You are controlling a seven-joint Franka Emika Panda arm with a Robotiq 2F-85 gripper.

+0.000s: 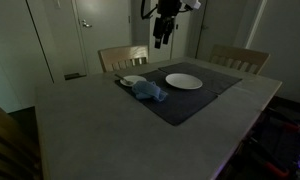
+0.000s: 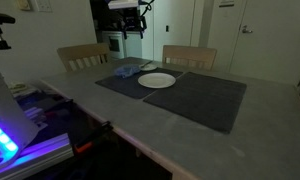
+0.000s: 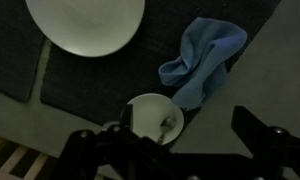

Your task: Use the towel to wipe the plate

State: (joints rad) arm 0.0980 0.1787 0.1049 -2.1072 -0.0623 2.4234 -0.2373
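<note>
In the wrist view the gripper (image 3: 165,140) is hanging with its two fingers (image 3: 88,148) spread wide along the bottom edge of the frame, gripping nothing. The crumpled blue towel (image 3: 202,62) is lying right of centre on the dark placemat (image 3: 80,85), just beside a small white bowl (image 3: 155,117) at lower centre, while the white plate (image 3: 85,22) is sitting at the upper left, apart from the towel. In both exterior views the gripper is hovering high at the top of the frame above the grey table (image 1: 110,130), with two wooden chairs (image 1: 123,58) standing behind its far edge.
</note>
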